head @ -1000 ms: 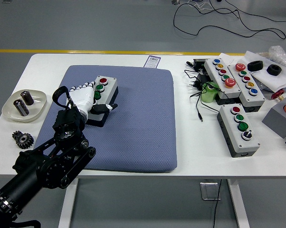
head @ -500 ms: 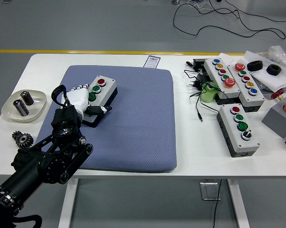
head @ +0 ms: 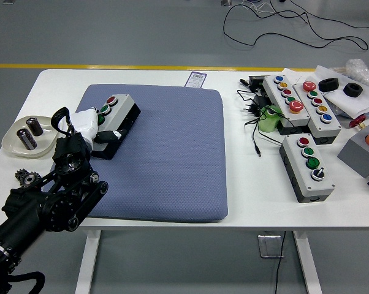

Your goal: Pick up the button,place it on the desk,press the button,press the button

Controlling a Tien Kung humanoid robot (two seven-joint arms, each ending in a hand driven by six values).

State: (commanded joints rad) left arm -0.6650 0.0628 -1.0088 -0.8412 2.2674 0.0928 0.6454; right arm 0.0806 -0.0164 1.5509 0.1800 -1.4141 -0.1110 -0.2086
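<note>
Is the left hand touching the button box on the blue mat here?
Touching. In the head view the left hand is wrapped over the near end of the button box, white fingers covering its lower part, with no gap visible.

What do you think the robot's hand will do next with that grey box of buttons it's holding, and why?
Probably turn it around and leave it lying on the blue mat. The left hand is closed on the button box, which sits tilted at the mat's left edge, not lying flat, so it looks held rather than placed. Pressing would come afterwards.
</note>
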